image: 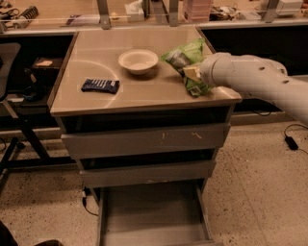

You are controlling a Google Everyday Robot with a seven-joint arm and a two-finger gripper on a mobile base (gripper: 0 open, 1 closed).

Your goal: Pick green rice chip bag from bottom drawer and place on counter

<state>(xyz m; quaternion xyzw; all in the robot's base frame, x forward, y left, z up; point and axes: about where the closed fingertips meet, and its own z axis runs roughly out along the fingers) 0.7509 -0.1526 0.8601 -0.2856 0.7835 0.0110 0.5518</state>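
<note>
The gripper (192, 75) sits at the right edge of the tabletop (144, 93), clamped on the green rice chip bag (185, 54). Just left of it stands a white bowl (138, 61), upright. Farther left and nearer the front lies a dark blue snack packet (100, 86), flat, well apart from the bowl. Behind the gripper runs a cluttered workbench (57, 14) with a pink stack (197, 8). Below the gripper are two wider grey drawers (144, 140). Down to its right, a black cable (290, 141) lies on the speckled floor (260, 192).

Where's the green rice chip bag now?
Camera view: the bag, held by the gripper, is at the counter's right edge, right of the white bowl.
</note>
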